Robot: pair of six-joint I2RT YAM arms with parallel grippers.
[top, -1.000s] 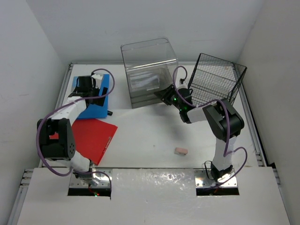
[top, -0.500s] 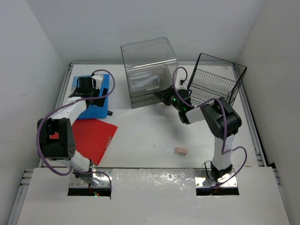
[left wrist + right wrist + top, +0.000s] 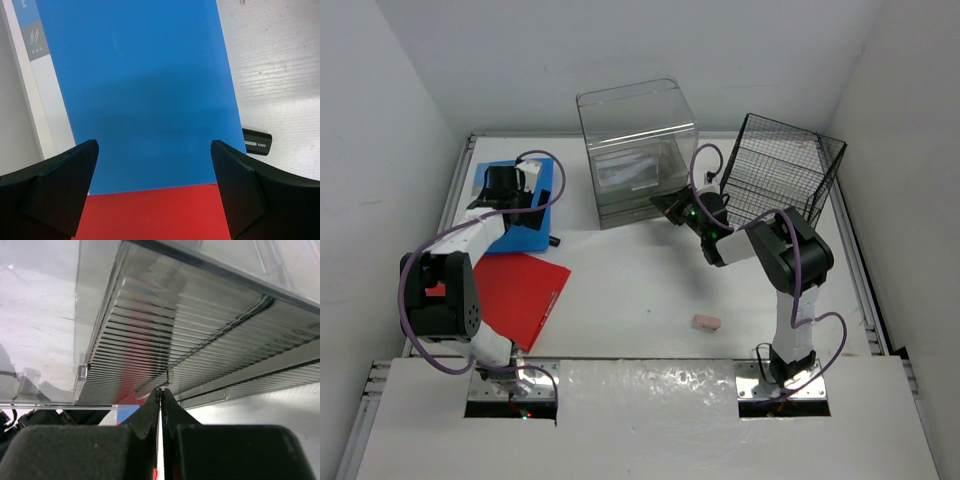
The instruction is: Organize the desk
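The white worktop (image 3: 640,280), railed in grey at its edges, carries a clear box (image 3: 638,150) at the back centre, with a black wire rack (image 3: 785,170) just to its right. At the back left lies a blue folder (image 3: 525,215). A white pad (image 3: 35,90) shows along the folder's left side, and a small black marker (image 3: 256,141) lies just off its near right corner. A red folder (image 3: 525,290) lies nearer, its far edge meeting the blue one. A small pinkish block (image 3: 706,322) lies alone toward the near right, well apart from the rest.

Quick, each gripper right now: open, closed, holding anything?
Left gripper: open, empty, above the blue folder.
Right gripper: closed, tips at the clear drawer box, nothing visibly held.
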